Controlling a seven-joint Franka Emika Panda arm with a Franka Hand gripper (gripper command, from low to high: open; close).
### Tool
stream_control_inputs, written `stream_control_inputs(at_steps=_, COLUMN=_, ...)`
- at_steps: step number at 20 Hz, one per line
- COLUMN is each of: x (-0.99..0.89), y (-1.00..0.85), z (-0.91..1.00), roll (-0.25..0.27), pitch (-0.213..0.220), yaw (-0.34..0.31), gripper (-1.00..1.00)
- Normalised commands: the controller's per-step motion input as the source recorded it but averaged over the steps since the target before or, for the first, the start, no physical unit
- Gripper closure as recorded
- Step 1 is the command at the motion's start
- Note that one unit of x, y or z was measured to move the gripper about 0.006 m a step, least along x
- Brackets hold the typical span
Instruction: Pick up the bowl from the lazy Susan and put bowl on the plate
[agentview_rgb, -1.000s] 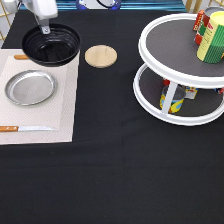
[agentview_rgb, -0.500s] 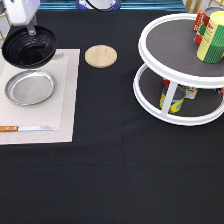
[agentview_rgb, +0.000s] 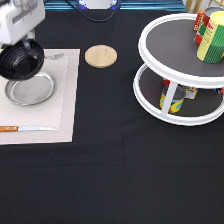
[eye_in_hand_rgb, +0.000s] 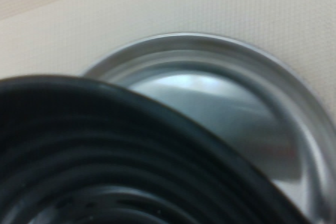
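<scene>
The glossy black bowl (agentview_rgb: 21, 61) hangs tilted just above the silver plate (agentview_rgb: 32, 92), at the exterior view's upper left. My gripper (agentview_rgb: 27, 41) is shut on the bowl's far rim. The plate lies on a beige placemat (agentview_rgb: 60, 115). In the wrist view the bowl's ridged inside (eye_in_hand_rgb: 97, 165) fills the near part and the plate (eye_in_hand_rgb: 225, 95) lies right behind it. The white two-tier lazy Susan (agentview_rgb: 175, 80) stands at the exterior view's right, far from the gripper.
A light wooden disc (agentview_rgb: 100, 55) lies between the placemat and the lazy Susan. A knife (agentview_rgb: 25, 128) lies on the placemat's near part. Cans stand on the turntable's top tier (agentview_rgb: 211, 35) and lower tier (agentview_rgb: 172, 97).
The gripper has carried the bowl left and then down toward the exterior view's bottom, from beyond the plate to just over it. The bowl now overlaps the plate's far rim.
</scene>
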Motion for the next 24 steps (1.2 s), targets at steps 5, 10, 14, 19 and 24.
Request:
stream_control_inputs(at_steps=5, x=0.09, y=0.0, z=-0.43, roll=0.0, pitch=0.261, yaw=-0.067, gripper=1.0)
stream_control_inputs(at_steps=10, x=0.39, y=0.0, z=-0.2, roll=0.0, pitch=0.251, yaw=-0.128, gripper=1.0)
stream_control_inputs(at_steps=14, x=0.44, y=0.0, z=-0.08, roll=0.0, pitch=0.239, yaw=-0.128, gripper=1.0)
stream_control_inputs(at_steps=19, x=0.54, y=0.0, z=0.01, roll=-0.009, pitch=0.253, yaw=-0.087, gripper=1.0)
stream_control_inputs(at_steps=24, x=0.57, y=-0.09, z=0.05, roll=-0.001, pitch=0.271, yaw=-0.07, gripper=1.0)
